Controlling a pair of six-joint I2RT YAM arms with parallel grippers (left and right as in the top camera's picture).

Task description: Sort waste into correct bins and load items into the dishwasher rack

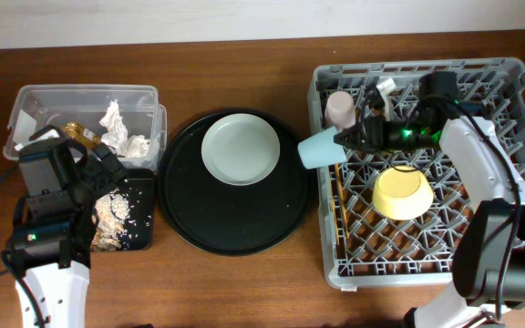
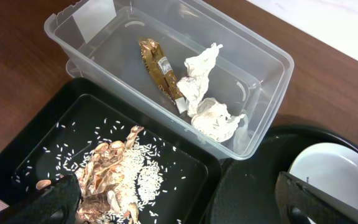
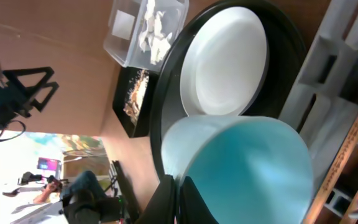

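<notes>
Right pincer (image 1: 343, 139) pinching light-blue cup (image 1: 317, 148) by the rim, cup on its side at left edge of dishwasher rack (image 1: 427, 270). Left pincer (image 1: 104, 171) spread wide over shallow black tray (image 1: 146, 239) holding food scraps (image 1: 109, 214), left side.

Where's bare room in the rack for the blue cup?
Free: rack front strip, between yellow bowl and near wall. Crowded: back-left corner, with pink cup and the right pincer holding the light-blue cup; chopsticks line the left wall.
</notes>
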